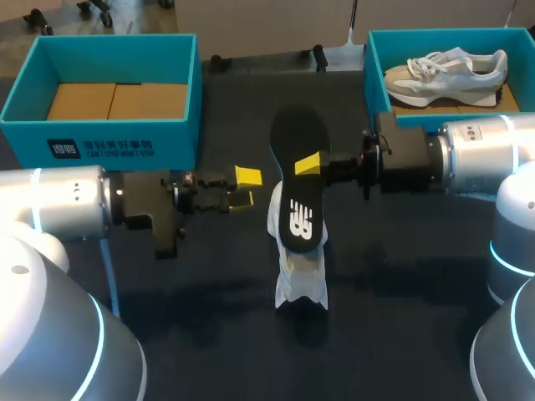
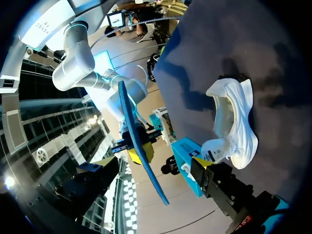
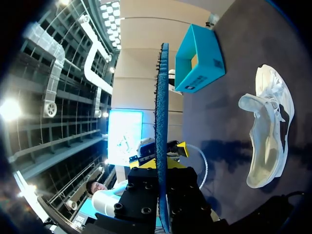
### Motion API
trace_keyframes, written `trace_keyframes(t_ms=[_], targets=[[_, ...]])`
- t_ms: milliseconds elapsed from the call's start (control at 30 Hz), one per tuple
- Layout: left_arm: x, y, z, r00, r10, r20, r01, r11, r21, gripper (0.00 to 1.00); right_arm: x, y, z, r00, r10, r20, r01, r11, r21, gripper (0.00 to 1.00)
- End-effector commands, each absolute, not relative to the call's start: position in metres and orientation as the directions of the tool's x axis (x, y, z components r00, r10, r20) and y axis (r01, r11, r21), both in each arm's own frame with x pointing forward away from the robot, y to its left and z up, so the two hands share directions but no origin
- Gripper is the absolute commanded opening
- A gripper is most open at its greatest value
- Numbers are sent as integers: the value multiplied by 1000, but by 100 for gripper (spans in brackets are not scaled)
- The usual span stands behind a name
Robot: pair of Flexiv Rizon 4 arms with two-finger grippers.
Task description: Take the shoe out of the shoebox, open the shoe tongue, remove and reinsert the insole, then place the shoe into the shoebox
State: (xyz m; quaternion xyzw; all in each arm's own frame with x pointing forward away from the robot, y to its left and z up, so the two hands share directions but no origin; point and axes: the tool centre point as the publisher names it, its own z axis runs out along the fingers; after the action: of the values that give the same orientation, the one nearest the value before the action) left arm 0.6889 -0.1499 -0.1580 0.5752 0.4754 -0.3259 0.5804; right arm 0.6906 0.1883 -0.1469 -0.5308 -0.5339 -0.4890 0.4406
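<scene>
While the right hand [image 1: 311, 164] pinches the flat black insole [image 1: 294, 134] above the white sneaker [image 1: 301, 284], the left hand [image 1: 245, 187] stands wide.

White mesh sneaker [image 1: 299, 276] lies mid-table on dark tabletop [image 1: 401, 276]. Black foam insole [image 1: 294, 188] is just above it, overlapping its far end, pinched at its R edge by yellow-tipped R gripper [image 1: 308, 164]. Yellow-tipped L gripper [image 1: 245, 188] is just L of insole, apart from it. Teal cardboard shoebox [image 1: 100, 134] is back L w/ brown cardboard sheets [image 1: 117, 100] in it. Second teal shoebox [image 1: 418, 42] is back R w/ grey-white sneaker [image 1: 447, 71] inside.
</scene>
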Motion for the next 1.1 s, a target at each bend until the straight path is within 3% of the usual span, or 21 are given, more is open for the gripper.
trace_keyframes(t_ms=[33,533,800,1100], targets=[[689,-135,-150,326,217,-920,929,108,355,100,687,190,-151,-44,136,990,998,-46,50,0],[693,-136,-129,137,525,-840,983,32,181,100,681,194,-165,-26,136,990,998,-50,33,0],[686,-131,-125,21,729,-685,997,40,72,100,681,197,-168,-28,130,991,998,-46,34,0],[684,-130,-125,-8,734,-680,998,45,37,100,681,200,-172,-25,133,991,999,-44,31,0]])
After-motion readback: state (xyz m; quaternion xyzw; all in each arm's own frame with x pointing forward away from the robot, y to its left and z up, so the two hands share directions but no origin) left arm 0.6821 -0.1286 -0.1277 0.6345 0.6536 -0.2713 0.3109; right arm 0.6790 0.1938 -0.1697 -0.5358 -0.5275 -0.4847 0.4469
